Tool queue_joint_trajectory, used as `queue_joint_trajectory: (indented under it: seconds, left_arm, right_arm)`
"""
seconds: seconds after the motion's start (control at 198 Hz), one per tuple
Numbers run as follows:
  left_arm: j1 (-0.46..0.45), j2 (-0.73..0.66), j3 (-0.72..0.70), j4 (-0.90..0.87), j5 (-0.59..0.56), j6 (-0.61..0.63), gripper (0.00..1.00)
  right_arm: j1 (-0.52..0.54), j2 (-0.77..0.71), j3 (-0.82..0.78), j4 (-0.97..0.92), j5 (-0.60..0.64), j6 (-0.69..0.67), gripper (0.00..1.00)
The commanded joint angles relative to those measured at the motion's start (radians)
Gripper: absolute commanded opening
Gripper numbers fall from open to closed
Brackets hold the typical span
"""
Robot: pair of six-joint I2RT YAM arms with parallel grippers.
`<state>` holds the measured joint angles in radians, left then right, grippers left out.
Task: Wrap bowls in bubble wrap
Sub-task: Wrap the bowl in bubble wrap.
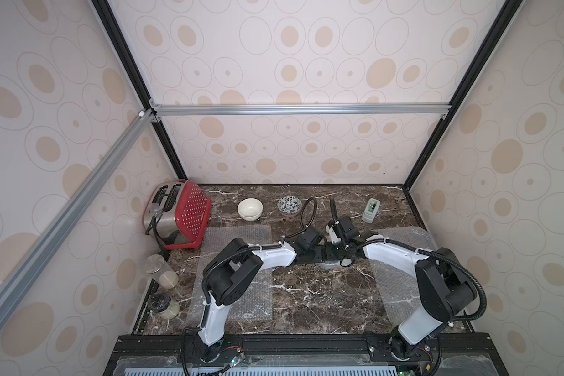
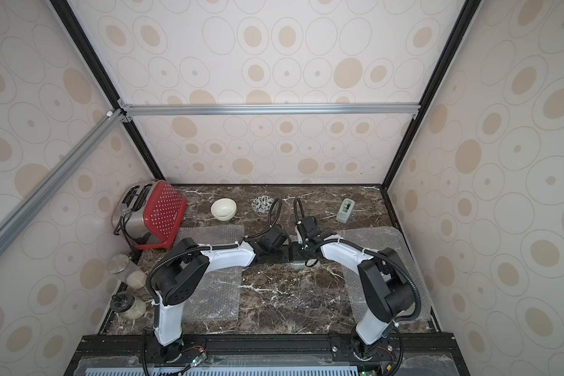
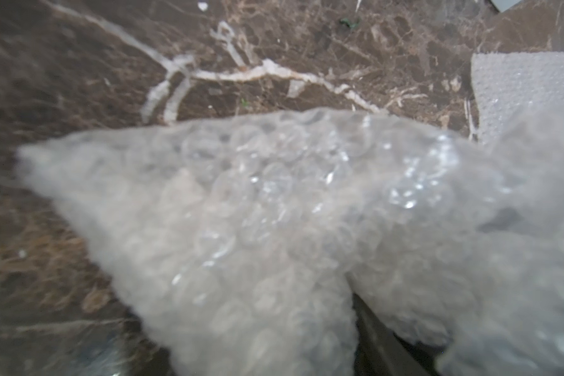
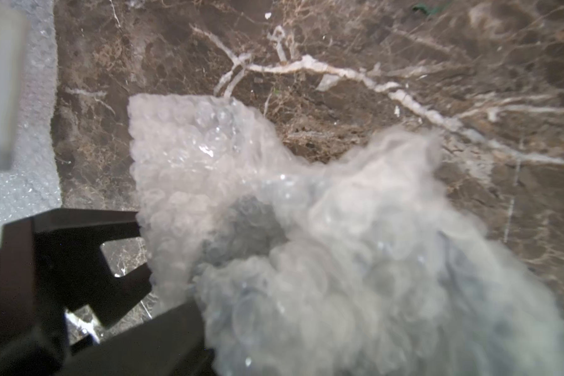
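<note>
While the right claw (image 1: pixel 334 253) is pinching bubble wrap (image 4: pixel 306 228), left claw (image 1: pixel 318 255) unclear, two bowls (image 1: pixel 249 209) are sitting bare at twelve o'clock.

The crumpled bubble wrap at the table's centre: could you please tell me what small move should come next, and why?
Probably fold the loose corner over the crumpled bubble wrap: it juts out flat past the bundled part, so the wrapping looks unfinished.

Your counter (image 1: pixel 306 293): toaster (image 1: pixel 176 215), cream bowl (image 1: pixel 249 209), patterned bowl (image 1: pixel 289 205), tape dispenser (image 1: pixel 371 210) along back; two jars (image 1: pixel 163 273) left; bubble wrap sheets (image 1: pixel 254 306) each side; crumpled bundle (image 3: pixel 274 211) centre, possibly lifted.
</note>
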<state>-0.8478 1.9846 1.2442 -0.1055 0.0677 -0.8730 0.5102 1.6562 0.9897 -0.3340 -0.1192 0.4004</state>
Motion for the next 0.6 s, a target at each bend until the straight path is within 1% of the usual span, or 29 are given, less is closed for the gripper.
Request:
queue_joint_trajectory:
  seconds: [0.0,0.137,0.278,0.374,0.476,0.597]
  left_arm:
    - [-0.001,-0.067,-0.015,-0.043,-0.029,0.023,0.64]
    - [0.027,-0.126,-0.075,-0.001,-0.029,-0.007,0.67]
    - [0.049,-0.191,-0.157,0.062,-0.034,-0.049,0.71]
    - [0.049,-0.214,-0.212,0.142,-0.026,-0.084,0.74]
    - [0.041,-0.192,-0.241,0.242,0.010,-0.125,0.75]
    - [0.026,-0.119,-0.190,0.262,0.047,-0.135,0.76]
  right_arm:
    - [0.001,0.059,-0.049,-0.020,0.045,-0.013,0.00]
    - [0.001,0.053,-0.095,-0.042,0.062,-0.008,0.00]
    - [0.001,0.051,-0.124,-0.029,0.044,0.012,0.00]
    - [0.000,0.050,-0.116,-0.025,0.026,0.023,0.00]
    - [0.003,0.050,-0.094,-0.024,-0.002,0.032,0.00]
    - [0.002,0.043,-0.084,-0.022,-0.033,0.039,0.00]
